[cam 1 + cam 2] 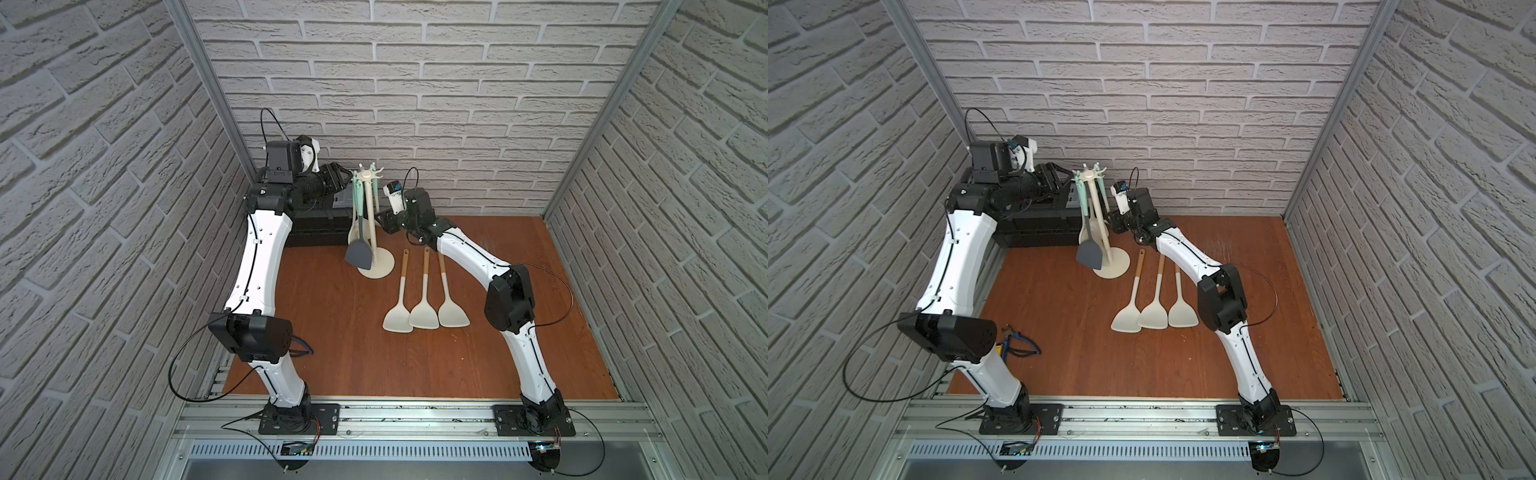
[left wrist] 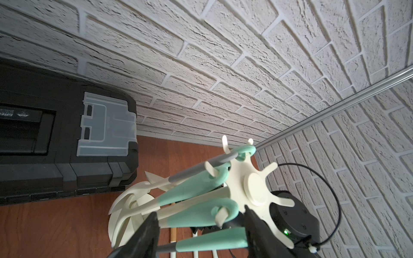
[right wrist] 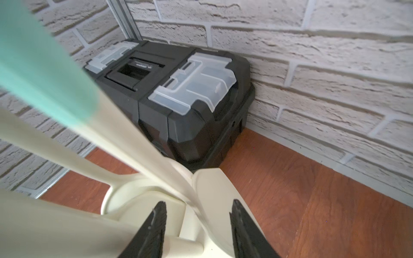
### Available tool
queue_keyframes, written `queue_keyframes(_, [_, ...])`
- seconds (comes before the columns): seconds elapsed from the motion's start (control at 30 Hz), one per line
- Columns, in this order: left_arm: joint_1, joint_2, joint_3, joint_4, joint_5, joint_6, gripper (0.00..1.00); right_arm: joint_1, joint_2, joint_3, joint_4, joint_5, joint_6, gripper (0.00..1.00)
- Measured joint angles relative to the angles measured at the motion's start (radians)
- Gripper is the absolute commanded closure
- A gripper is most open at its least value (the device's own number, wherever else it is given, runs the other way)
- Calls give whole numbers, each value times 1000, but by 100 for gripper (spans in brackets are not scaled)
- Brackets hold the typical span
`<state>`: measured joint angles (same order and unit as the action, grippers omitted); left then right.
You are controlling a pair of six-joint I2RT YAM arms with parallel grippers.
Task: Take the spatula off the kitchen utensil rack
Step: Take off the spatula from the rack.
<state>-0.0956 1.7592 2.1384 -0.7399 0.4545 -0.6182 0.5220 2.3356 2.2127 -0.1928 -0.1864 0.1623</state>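
1. The kitchen utensil rack (image 1: 382,266) stands upright toward the far left corner of the surface (image 1: 332,332), just beside the black toolbox (image 1: 320,232); its wide disc base holds the thin pole plumb, so the utensils dangle free
2. The grey spatula (image 1: 358,253) hangs from a hook of the crown, on the rack's near-left side; only its handle loop carries it, so gravity sets its long axis nearly vertical, with the mint handle up and the flat grey head down, just beside the base disc and tipped a little toward the near edge
3. The left jaws are high at the crown, released and standing parted; in the left wrist view, mint handles (image 2: 196,212) lie between them just under the hooks, which I judge a fair place to lift a loop up and off
4. The right jaws sit lower, beside the pole, parted with cream parts between them; I cannot tell whether they press on anything; steadying the light stand looks the likely reason
5. Three cream spatulas (image 1: 424,318) lie flat side by side between the base and the right arm, heads toward the near edge
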Motion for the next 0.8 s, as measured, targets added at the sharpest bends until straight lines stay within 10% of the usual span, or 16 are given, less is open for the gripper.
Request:
queue_keyframes(0.4, [0, 0, 0, -1, 5, -7, 38, 8, 32, 82, 58, -34, -17, 57])
queue_keyframes(0.8, [0, 1, 0, -6, 4, -6, 38, 12, 32, 82, 83, -39, -62, 94])
